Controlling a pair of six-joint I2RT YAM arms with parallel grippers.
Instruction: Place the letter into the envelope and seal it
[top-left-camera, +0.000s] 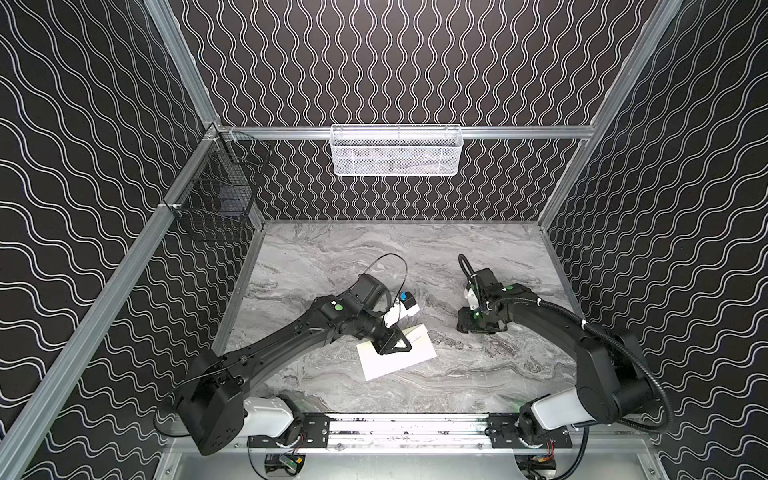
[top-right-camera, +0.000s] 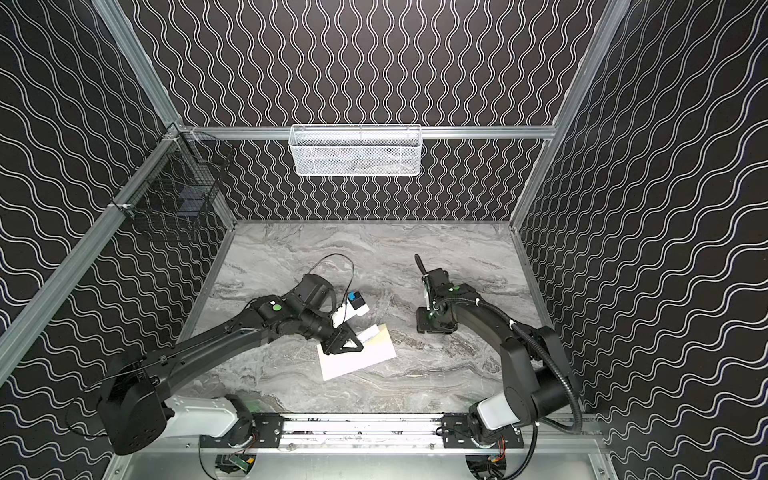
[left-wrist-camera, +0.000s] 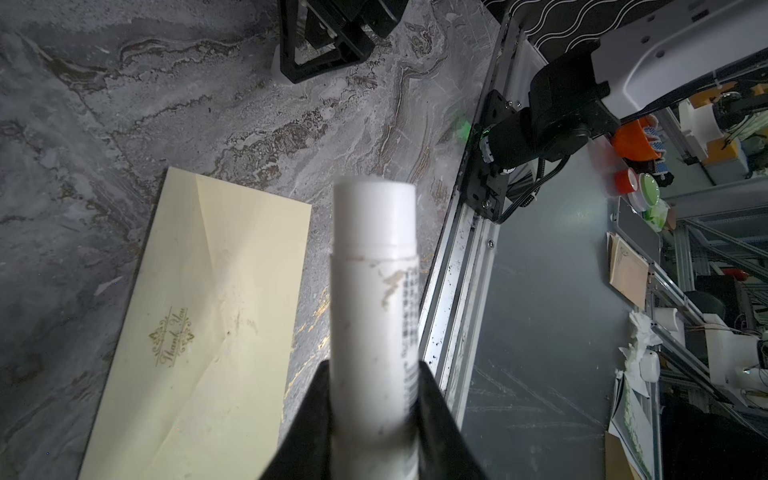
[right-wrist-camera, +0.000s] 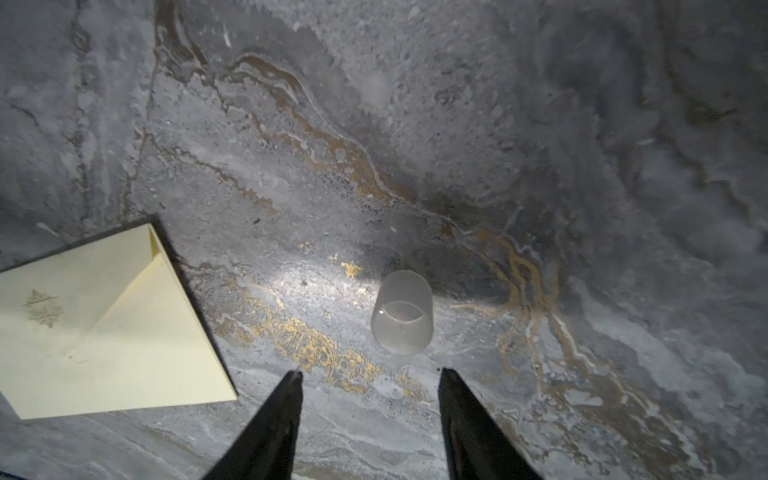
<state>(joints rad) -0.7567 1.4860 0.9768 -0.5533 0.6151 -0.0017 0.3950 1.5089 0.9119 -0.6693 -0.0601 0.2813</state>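
My left gripper (left-wrist-camera: 374, 368) is clamped on a white tube (left-wrist-camera: 374, 257), w/ one black finger (left-wrist-camera: 307, 415) each side. The tube points away from the cam, has small print down one side & a narrower end section. The envelope (left-wrist-camera: 199, 316) lies flat on the marble table (left-wrist-camera: 124, 104) just beside the tube, gold "Thank You" emblem up. The right gripper (left-wrist-camera: 320, 54) is low over the table further off. A metal rail (left-wrist-camera: 453, 291) runs along the table edge.

Both top views are sharp and evenly lit; the envelope (top-left-camera: 401, 360) washes out to near white and the front rail (top-left-camera: 409, 427) glares. The wrist views are dim. In the right wrist view a bright patch lights the table (right-wrist-camera: 316, 286) beside the cap (right-wrist-camera: 402, 318). In the left wrist view the close white tube (left-wrist-camera: 374, 299) looks soft.
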